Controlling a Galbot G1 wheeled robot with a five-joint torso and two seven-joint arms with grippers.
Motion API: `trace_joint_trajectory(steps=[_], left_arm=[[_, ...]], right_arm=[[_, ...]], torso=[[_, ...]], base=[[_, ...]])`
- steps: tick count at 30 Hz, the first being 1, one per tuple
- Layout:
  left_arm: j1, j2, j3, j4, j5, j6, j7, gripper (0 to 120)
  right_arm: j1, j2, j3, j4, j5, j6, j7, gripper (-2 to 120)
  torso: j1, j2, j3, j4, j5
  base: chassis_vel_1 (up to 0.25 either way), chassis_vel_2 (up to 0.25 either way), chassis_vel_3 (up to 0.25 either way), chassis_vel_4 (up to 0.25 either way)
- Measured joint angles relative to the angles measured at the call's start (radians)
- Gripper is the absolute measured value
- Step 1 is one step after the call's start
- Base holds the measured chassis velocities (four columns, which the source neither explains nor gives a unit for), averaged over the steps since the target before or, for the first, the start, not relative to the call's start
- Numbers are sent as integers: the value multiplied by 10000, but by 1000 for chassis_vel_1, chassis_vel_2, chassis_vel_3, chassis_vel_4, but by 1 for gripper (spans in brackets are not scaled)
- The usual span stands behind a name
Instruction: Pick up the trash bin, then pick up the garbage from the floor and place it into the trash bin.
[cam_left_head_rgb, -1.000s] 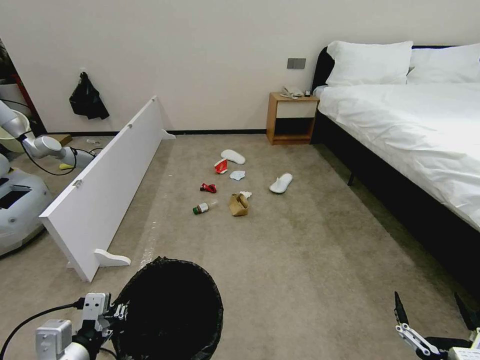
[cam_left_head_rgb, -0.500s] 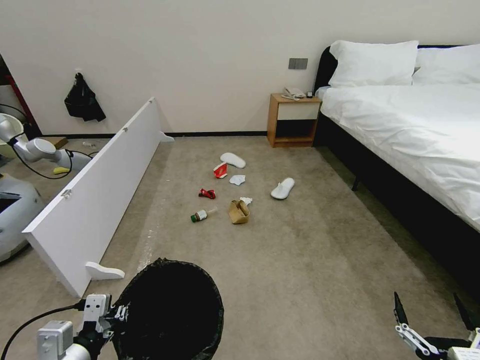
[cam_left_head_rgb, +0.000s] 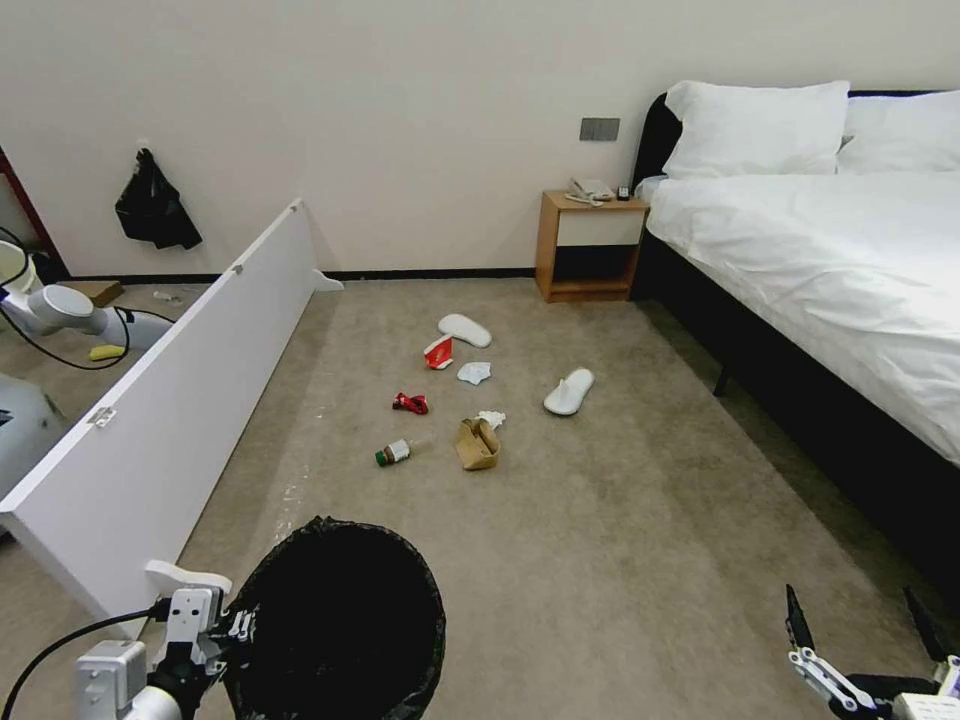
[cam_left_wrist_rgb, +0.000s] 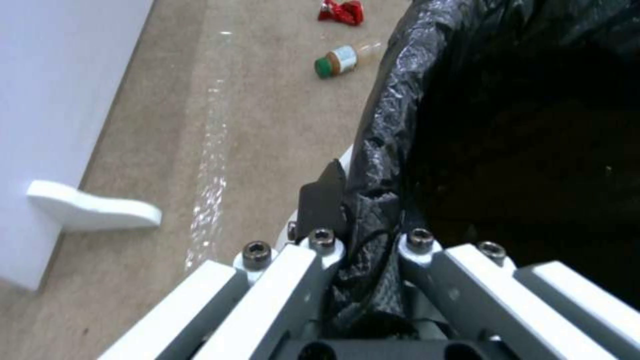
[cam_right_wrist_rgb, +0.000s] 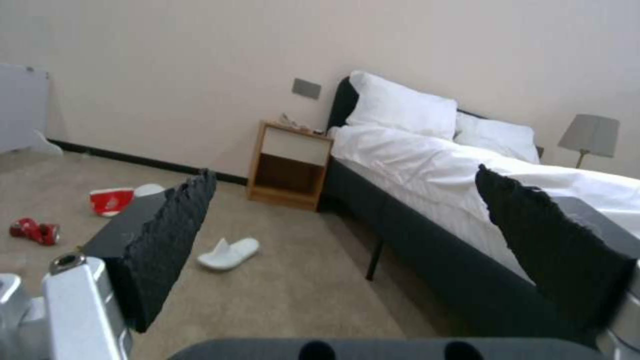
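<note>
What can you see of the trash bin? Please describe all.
The trash bin is round and lined with a crinkled glossy black bag folded over its rim; a sliver of white plastic shows beneath the fold in the left wrist view. Its dark inside shows no contents. It stands upright at the robot's front left, mouth open upward. The left hand is shut on its rim, pinching the bag.

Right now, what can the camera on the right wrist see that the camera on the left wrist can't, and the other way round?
The right wrist camera alone has the bed, the pillows, the wooden nightstand, a grey lamp, one white slipper, the red-and-white carton and the right tool, open with nothing in it.

The left wrist camera alone has the trash bin, whose black-bagged rim the left tool is clamped on, and the green-capped bottle.

Both show the beige carpet and the red wrapper.
</note>
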Motion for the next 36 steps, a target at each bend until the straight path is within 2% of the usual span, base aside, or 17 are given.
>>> trace_joint_trajectory(steps=[36], left_arm=[[-22,14,-5,35,2,-1,1,3]], right_arm=[[74,-18,-10,-2,47,-41,-83,100]], torso=[[1,0,0,1,0]], base=[[-135,141,138,-140]])
